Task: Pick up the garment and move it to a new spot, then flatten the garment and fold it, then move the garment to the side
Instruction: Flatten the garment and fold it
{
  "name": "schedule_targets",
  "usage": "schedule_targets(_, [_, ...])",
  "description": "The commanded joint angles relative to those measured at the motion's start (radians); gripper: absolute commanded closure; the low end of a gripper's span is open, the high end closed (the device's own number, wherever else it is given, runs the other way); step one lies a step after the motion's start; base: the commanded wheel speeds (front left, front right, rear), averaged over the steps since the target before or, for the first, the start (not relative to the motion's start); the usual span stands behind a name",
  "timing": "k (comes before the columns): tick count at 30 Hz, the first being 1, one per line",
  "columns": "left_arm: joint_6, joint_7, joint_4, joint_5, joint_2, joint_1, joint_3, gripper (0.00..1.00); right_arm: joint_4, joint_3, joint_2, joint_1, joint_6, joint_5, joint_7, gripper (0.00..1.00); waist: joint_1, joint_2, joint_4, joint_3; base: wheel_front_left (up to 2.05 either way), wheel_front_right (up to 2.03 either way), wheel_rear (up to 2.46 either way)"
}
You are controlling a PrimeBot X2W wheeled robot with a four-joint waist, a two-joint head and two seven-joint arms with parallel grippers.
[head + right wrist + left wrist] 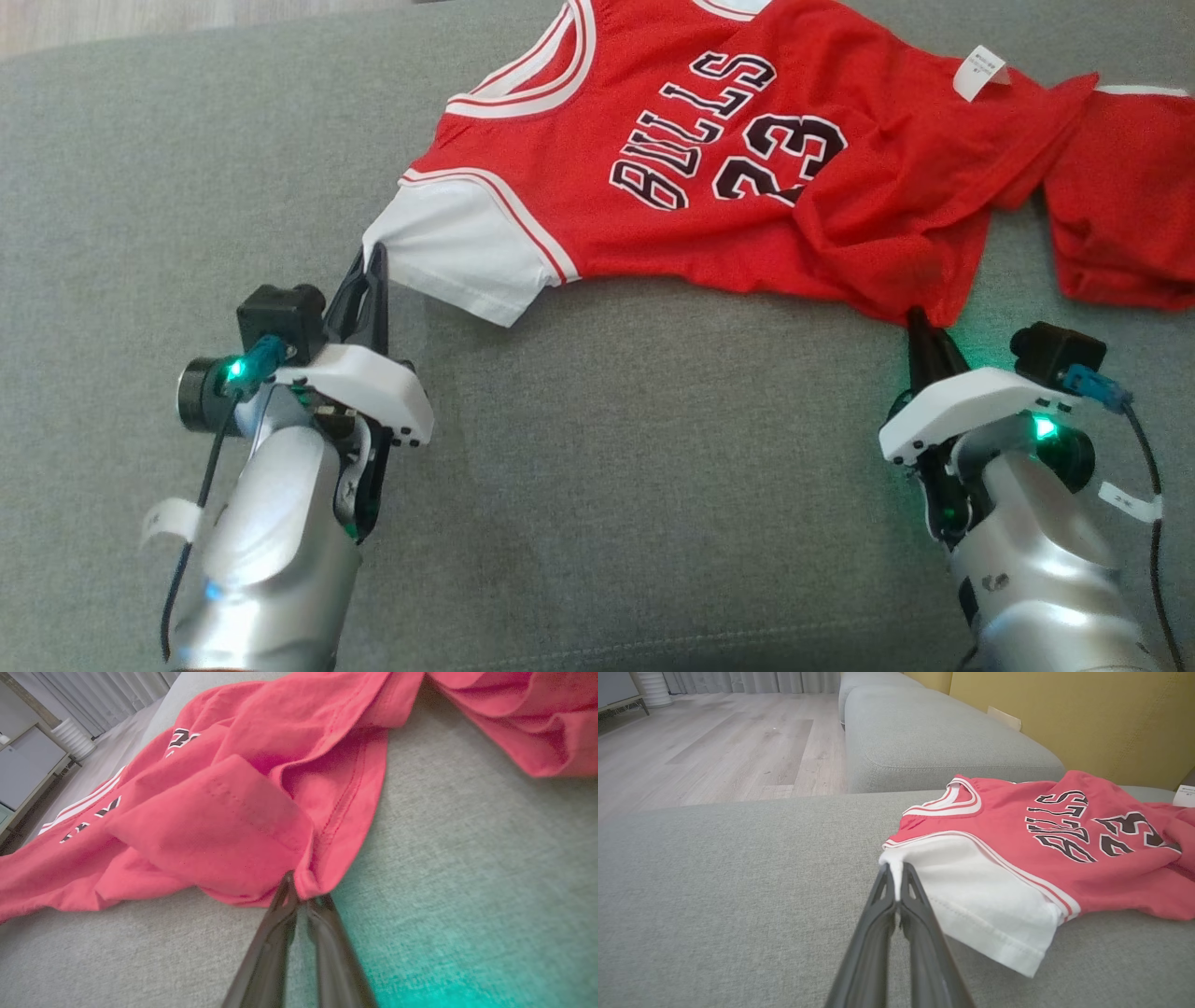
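**Head view.** You see the red jersey (747, 140) lying on the grey sofa cushion (607, 448), chest side up. Its lettering (709, 131), "BULLS 23", reads at an upward slant from the robot's position. The neckline points to the robot's left. The body of the cloth is creased and folded over itself towards the right, where a further red portion lies crumpled. A white label (978, 72) shows near the far edge.

The left hand (373, 257) is closed on the outer corner of the white sleeve (457, 247). The right hand (918, 322) meets the near hem (896, 299) of the red fabric. Both forearms rise from the lower corners, and each wrist shows a green light.

**Left wrist view.** Note the two dark fingers (882, 891) of the left hand (896, 870) pressed together. The corner of the white sleeve (971, 891) is pinched between their tips. The rest of the jersey (1008, 812) rests flat on the cushion (738, 896). Beyond it you can make out a second cushion (934, 737), a wooden floor (714, 751) and a yellow wall (1087, 718).

**Right wrist view.** The right hand (303, 891) has its fingers (280, 924) drawn close, with a fold of the stitched red hem (322, 877) caught between the tips. The jersey (210, 812) bunches in loose folds just above the grip. The grey cushion (467, 858) is tinted green near the lower right.
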Motion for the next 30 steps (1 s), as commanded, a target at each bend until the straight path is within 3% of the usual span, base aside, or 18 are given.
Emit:
schedule_targets(1, [0.001,-0.012,-0.027,0.008,0.019,-0.03,0.028,1.0,-0.013,0.029,0.004,-0.022,-0.001,0.005,-0.011,1.0,0.0,0.0,-0.001,-0.002,0.0,0.0,0.0])
schedule_targets(7, [0.005,-0.012,-0.029,-0.001,0.022,-0.009,0.042,1.0,-0.022,0.042,0.004,-0.021,-0.001,0.023,-0.04,1.0,0.0,0.0,-0.01,-0.031,0.0,0.0,0.0])
schedule_targets(11, [0.005,-0.012,-0.06,-0.037,0.035,0.01,0.093,1.0,-0.111,0.063,-0.008,-0.009,-0.001,0.057,-0.032,1.0,0.0,0.0,-0.019,-0.071,0.0,0.0,0.0])
schedule_targets(23, [-0.026,0.011,-0.164,-0.148,0.066,-0.058,0.196,1.0,-0.552,0.053,-0.128,0.006,-0.001,0.196,0.189,1.0,0.0,0.0,-0.014,-0.182,0.0,0.0,0.0])
schedule_targets(30, [-0.012,0.076,-0.277,-0.236,0.057,-0.209,0.255,1.0,-0.774,0.028,-0.127,-0.074,-0.001,0.196,0.289,1.0,0.0,0.0,0.006,-0.25,0.0,0.0,0.0])
